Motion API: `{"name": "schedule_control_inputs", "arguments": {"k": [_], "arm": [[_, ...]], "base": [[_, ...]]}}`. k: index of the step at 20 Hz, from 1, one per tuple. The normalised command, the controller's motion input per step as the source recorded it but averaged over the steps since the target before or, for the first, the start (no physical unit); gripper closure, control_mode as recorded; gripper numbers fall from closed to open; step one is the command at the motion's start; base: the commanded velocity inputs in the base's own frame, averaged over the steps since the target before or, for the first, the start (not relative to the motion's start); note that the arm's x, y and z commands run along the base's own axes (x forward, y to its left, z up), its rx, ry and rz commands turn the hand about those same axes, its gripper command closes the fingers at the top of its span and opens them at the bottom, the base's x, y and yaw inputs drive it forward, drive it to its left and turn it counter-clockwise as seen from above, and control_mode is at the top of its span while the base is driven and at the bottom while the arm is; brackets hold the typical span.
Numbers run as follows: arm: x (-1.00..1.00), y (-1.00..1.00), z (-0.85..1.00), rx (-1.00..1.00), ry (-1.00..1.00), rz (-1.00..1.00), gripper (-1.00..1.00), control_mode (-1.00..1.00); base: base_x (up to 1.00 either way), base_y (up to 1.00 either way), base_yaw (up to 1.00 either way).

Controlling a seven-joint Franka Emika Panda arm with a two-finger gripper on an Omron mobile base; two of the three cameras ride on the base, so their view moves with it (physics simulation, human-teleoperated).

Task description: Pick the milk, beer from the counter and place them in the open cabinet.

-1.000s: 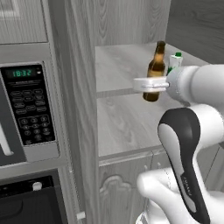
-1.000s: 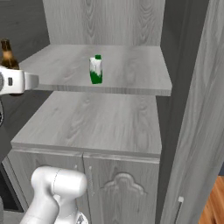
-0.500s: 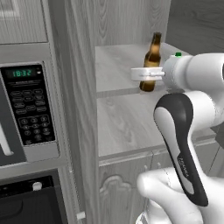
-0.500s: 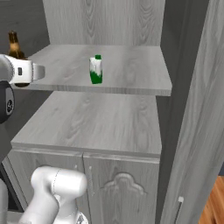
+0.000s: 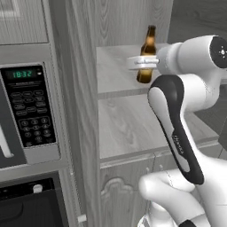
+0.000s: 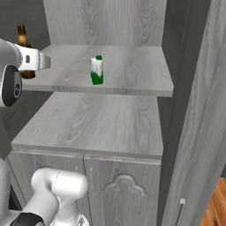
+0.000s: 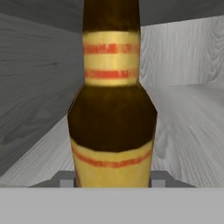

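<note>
I see the milk carton [image 6: 96,70] standing on the open cabinet's upper shelf [image 6: 137,79], while my gripper [image 5: 142,63], clamped on the beer bottle [image 5: 146,55], holds it at that shelf's left edge, not yet set down.

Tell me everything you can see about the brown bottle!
The beer is a slim brown glass bottle with a long neck, a dark cap and amber labels with red stripes. It stands upright, clamped in the gripper around its middle. It is at the left front edge of the cabinet's upper shelf; whether its base touches the shelf cannot be told.
</note>
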Motion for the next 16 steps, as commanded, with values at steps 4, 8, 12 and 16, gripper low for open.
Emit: {"name": "schedule_control_inputs", "arguments": {"k": [4, 8, 12, 16], "arm": [[0.43, 0.09, -0.20, -0.01, 0.01, 0.00, 1.00, -1.00], [0.37, 0.11, -0.28, -0.03, 0.00, 0.00, 1.00, -1.00], [0.36, 0.08, -0.19, -0.04, 0.00, 0.00, 1.00, -1.00], [0.41, 0.02, -0.01, -0.03, -0.02, 0.00, 1.00, -1.00]], "base": [[0.00, 0.00, 0.00], [0.00, 0.00, 0.00], [0.00, 0.00, 0.00], [0.00, 0.00, 0.00]]}}
